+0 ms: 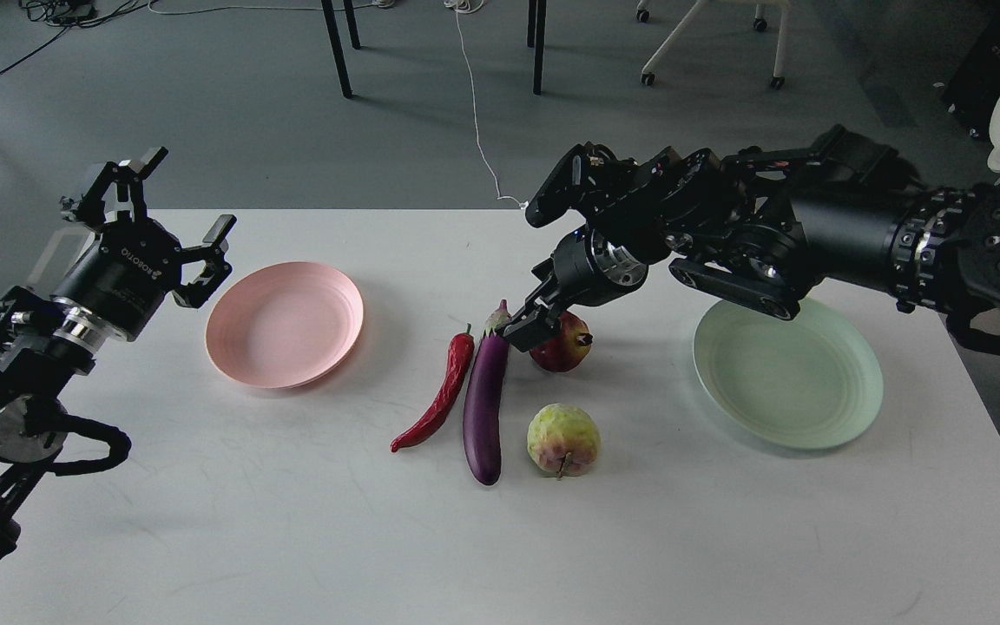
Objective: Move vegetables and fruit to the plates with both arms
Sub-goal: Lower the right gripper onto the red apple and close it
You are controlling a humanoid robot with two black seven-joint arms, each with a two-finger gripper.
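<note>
A red chili pepper (443, 392) and a purple eggplant (483, 404) lie side by side at the table's middle. A dark red pomegranate-like fruit (566, 349) sits right of the eggplant's top, and a yellow-green lumpy fruit (562, 439) sits below it. The pink plate (285, 325) is on the left and the mint green plate (788, 375) on the right; both hold nothing. My left gripper (172, 208) is open, raised just left of the pink plate. My right gripper (531, 326) reaches down at the pomegranate's left side, by the eggplant's tip. It is dark, so I cannot separate its fingers.
The white table (292, 521) ends at its far edge just behind the plates. My right arm (769, 234) stretches over the green plate's far rim. Beyond on the grey floor are dark table legs (337, 52), a white cable (476, 113) and a chair base (708, 43).
</note>
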